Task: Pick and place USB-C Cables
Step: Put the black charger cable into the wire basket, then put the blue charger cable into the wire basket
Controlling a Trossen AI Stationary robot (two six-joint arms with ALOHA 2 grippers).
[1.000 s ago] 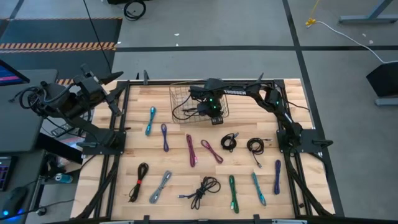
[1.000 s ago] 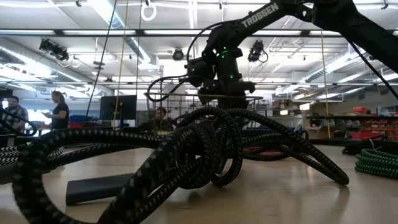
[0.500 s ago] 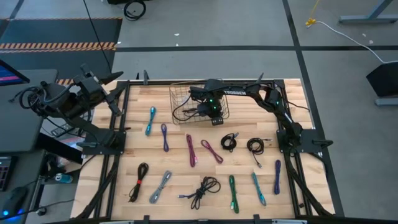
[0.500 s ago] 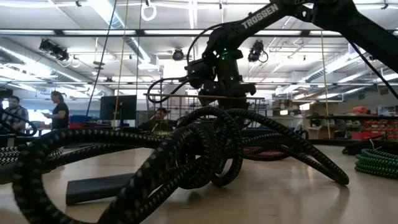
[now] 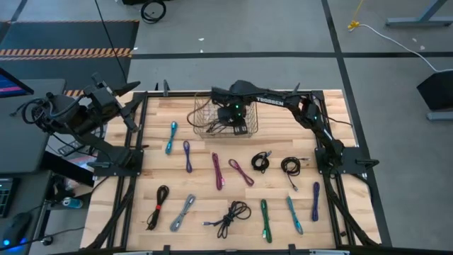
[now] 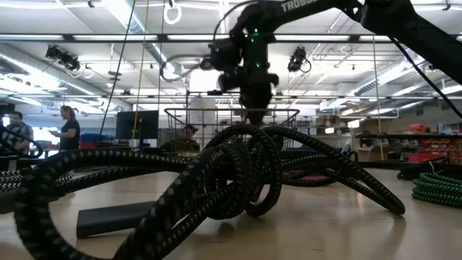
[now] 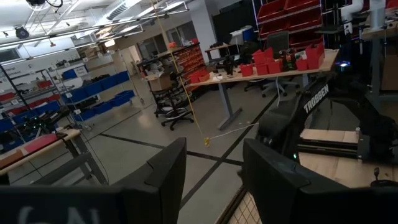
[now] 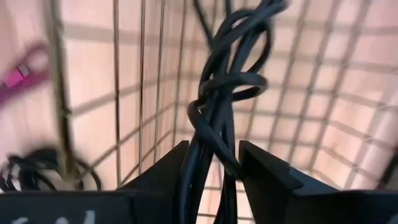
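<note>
A wire basket (image 5: 205,106) stands at the table's far edge. My right gripper (image 5: 238,127) hangs over it, loosening on a black USB-C cable bundle (image 8: 217,106). In the low view the right gripper (image 6: 253,94) sits above the basket's rim (image 6: 180,110). Several other bundles lie flat on the wooden table: teal (image 5: 172,137), purple (image 5: 187,156), magenta (image 5: 217,170), black (image 5: 260,161), green (image 5: 265,219), grey (image 5: 182,212). My left gripper (image 7: 214,186) is open and parked off the table's left side (image 5: 127,110). My right gripper is letting go of the black cable bundle between its two fingers (image 8: 267,180), several strands together at one end of the coil (image 8: 208,155). The fingers come from above, pointing down into the basket. The bundle hangs below them over the basket's mesh floor (image 8: 298,124); whether its lower end rests there I cannot tell.
A black coil (image 5: 290,168), a purple cable (image 5: 316,200), a teal cable (image 5: 294,214) and a loose black tangle (image 5: 233,216) lie on the table's right and near parts. That tangle (image 6: 216,180) fills the low view's foreground. People stand in the room behind (image 6: 68,130).
My right gripper has risen and moved toward the table's far edge and a little left, over the basket, carrying the black cable with it. It has begun to open. The left arm has kept still.
</note>
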